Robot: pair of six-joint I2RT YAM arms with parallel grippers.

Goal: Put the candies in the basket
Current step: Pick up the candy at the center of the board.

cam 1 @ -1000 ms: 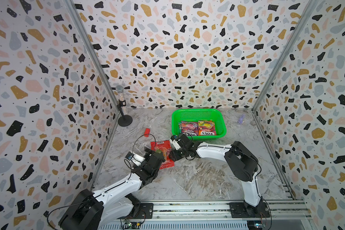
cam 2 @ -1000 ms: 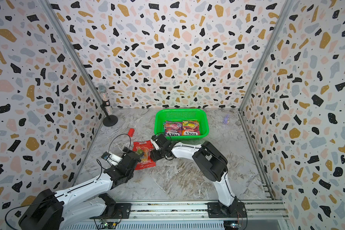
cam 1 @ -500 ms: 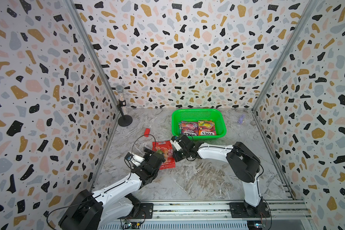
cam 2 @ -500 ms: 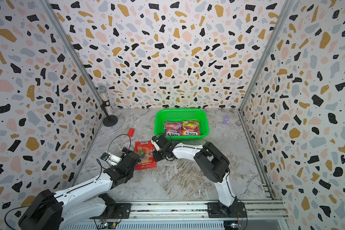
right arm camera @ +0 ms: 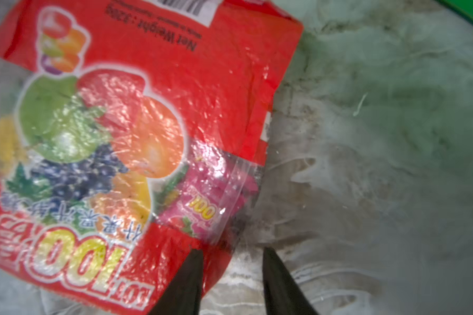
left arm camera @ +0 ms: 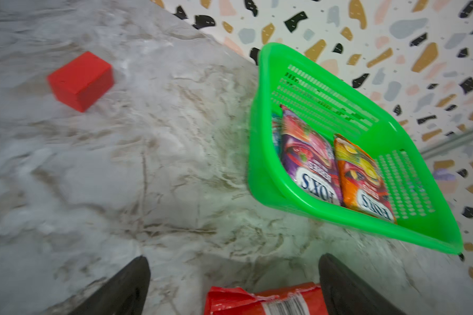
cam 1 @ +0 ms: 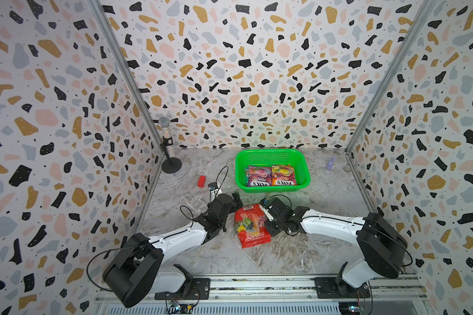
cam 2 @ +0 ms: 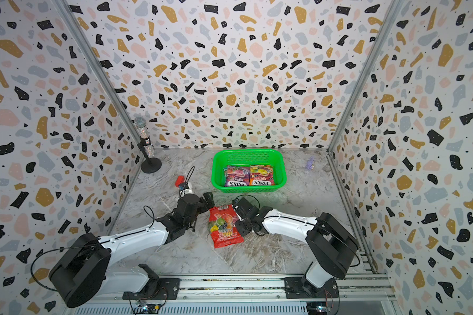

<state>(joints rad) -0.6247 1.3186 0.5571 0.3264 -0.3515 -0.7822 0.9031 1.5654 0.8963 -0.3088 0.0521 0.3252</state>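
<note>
**Ana:** Where is the one that isn't in yet?

**Ben:** The large red glossy candy bag with fruit pictures (cam 1: 251, 226) lies flat, printed face up, on the marbled grey worktop (cam 1: 298, 253), between the two claws.

**Ana:** Is either holding it?

**Ben:** No. The right claw (right arm camera: 232, 249) is released. Its fingers stand apart astride the bag's long side edge, one fingertip (right arm camera: 186, 281) over the foil and the other over bare worktop, with nothing pinched. The left claw (left arm camera: 232, 256) is spread wide and empty, and the bag's barcode end lies just between its fingers.

**Ana:** Why sit at the edges?

**Ben:** My guess is that a flat foil bag offers nothing to grip from above, so a seam is the only purchase. The right claw looks lined up for the side edge. The left may be there to steady the end or to take it.

**Ana:** Which way does it point?

**Ben:** Its long axis lies across the right claw's reach. The barcode end is by the left claw and faces the bright green perforated plastic basket (cam 1: 268, 157). The "100" end points back towards the arms' bases.

**Ana:** And the basket?

**Ben:** It stands ahead of both claws, apart from the red bag. It holds a purple FOX'S bag (cam 1: 258, 176) and an orange FOX'S bag (cam 1: 283, 174) side by side. A small red block (left arm camera: 79, 80) sits well off to the left claw's side.
</note>
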